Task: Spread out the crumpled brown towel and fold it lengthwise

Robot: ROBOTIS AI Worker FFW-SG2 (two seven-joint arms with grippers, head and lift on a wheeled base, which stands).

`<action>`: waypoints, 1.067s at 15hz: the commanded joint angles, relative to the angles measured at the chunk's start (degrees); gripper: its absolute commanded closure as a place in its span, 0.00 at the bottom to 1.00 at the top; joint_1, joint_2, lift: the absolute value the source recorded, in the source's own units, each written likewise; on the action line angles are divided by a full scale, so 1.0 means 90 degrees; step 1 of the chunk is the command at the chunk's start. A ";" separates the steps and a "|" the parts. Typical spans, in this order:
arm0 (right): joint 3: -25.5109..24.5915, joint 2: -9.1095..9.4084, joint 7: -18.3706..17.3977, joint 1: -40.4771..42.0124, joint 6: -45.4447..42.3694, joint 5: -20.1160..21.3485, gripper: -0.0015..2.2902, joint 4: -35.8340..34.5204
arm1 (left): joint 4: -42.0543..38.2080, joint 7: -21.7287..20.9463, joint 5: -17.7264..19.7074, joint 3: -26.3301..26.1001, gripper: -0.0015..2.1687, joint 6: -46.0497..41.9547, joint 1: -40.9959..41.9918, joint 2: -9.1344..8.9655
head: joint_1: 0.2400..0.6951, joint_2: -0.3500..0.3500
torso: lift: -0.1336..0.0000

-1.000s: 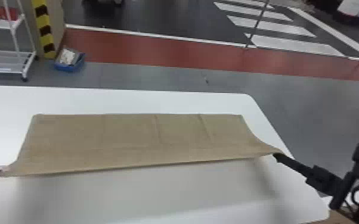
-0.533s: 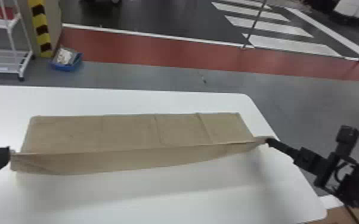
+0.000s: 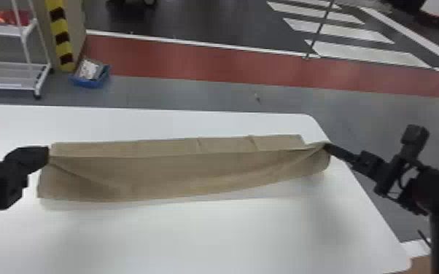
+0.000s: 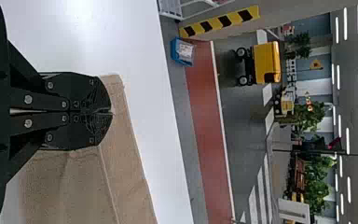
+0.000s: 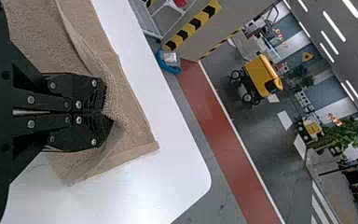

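A grey floor (image 3: 193, 93) with a red band (image 3: 200, 60) spreads beyond the table, and a white wheeled rack (image 3: 2, 66) stands at the far left beside a yellow-and-black striped post (image 3: 60, 36). Nearer is the white table (image 3: 229, 237), its far right corner rounded. The brown towel (image 3: 178, 171) stretches left to right across it, its far strip lying on the tabletop and a wider, slightly sagging flap on the near side. At its left end, the left gripper (image 3: 48, 155) pinches the towel, fingers pressed together; at its right end, the right gripper (image 3: 326, 146) pinches it likewise, the cloth bunched around the tips. A blue bin (image 3: 90, 82) sits on the floor by the post.
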 commanded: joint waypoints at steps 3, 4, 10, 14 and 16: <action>0.0160 -0.0026 -0.0169 -0.0530 -0.0223 0.0041 0.72 0.0596 | 0.0583 0.0004 -0.0070 -0.0168 0.62 0.0012 -0.0546 0.0011 | 1.00 0.12 | 0.08; 0.0199 -0.0026 -0.0179 -0.0530 -0.0281 0.0031 0.72 0.0606 | 0.0632 0.0014 -0.0070 -0.0168 0.62 0.0012 -0.0595 0.0011 | 1.00 0.12 | 0.08; 0.0511 -0.0026 -0.0472 -0.0921 -0.0828 0.0041 0.72 0.1260 | 0.1481 0.0072 -0.0148 -0.0451 0.62 -0.0007 -0.1210 -0.0009 | 1.00 0.15 | 0.08; 0.0736 -0.0036 -0.0638 -0.1233 -0.1551 0.0187 0.72 0.1944 | 0.2106 0.0141 -0.0227 -0.0735 0.62 -0.0378 -0.1650 -0.0058 | 1.00 0.15 | 0.08; 0.0892 -0.0036 -0.0686 -0.1439 -0.2000 0.0294 0.72 0.2471 | 0.2487 0.0238 -0.0236 -0.0881 0.62 -0.0750 -0.1865 -0.0077 | 0.98 0.15 | 0.08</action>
